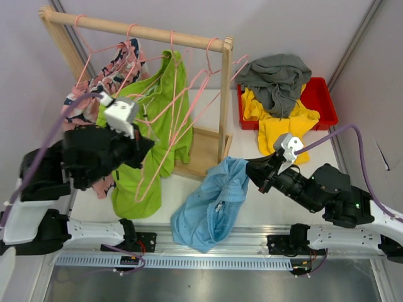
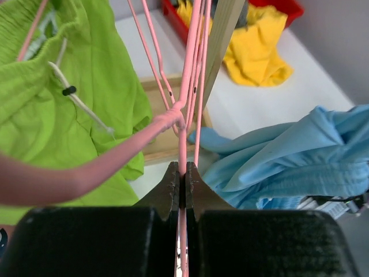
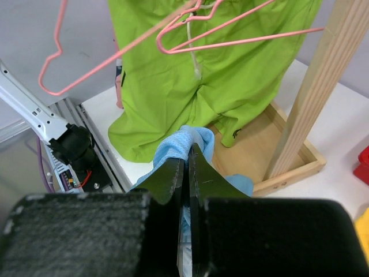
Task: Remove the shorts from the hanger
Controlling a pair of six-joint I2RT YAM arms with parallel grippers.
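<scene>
Here, left pincer pinches a pink hanger (jaws closed); right pincer grips light blue shorts.

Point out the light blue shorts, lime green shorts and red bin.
Light blue shorts [image 1: 211, 201]: top view, bunched middle.
Lime green shorts [image 1: 133, 196]: top view, lower leg.
Red bin [image 1: 318, 95]: top view, bare right side.

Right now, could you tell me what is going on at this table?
Two arms are taking shorts off a wooden rack. The right gripper has its jaws shut on the light blue shorts, which are off the rack. The left gripper is clamped on a pink hanger. The lime green shorts and the patterned shorts hang on the rack; the grey shorts and yellow shorts lie piled in the red bin.
</scene>
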